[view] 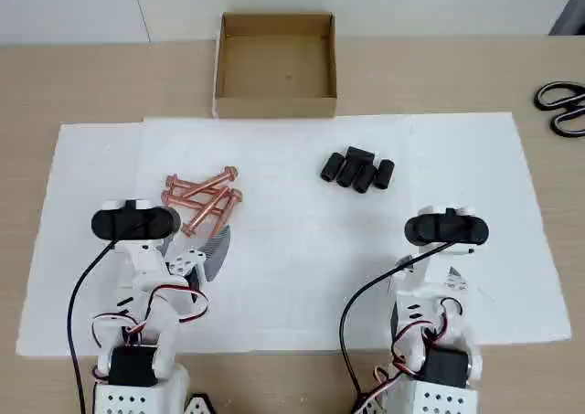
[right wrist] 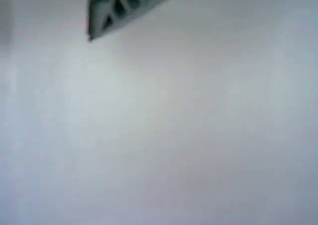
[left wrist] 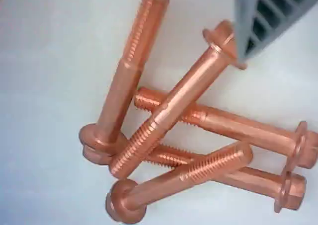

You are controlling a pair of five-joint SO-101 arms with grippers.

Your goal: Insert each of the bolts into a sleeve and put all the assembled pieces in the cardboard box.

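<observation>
The copper bolts (view: pixel 203 199) lie in a crossed heap left of centre in the high view, none in a sleeve. The black sleeves (view: pixel 357 169) cluster right of centre, well apart. The cardboard box (view: pixel 274 107) at top centre holds nothing, so I judge every step remains. The left claw (view: pixel 208 249) hangs just below the heap, the right claw (view: pixel 454 281) at lower right; spread or pressed together, I cannot tell.

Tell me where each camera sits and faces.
High view: fixed above the table, looking down on both arms, bolts, sleeves, cardboard box.
Left wrist view: on left wrist, facing the bolts; left gripper's edge shows.
Right wrist view: on right wrist, facing white sheet; right gripper's edge shows.
Shared: high and left wrist views show the bolts.
</observation>
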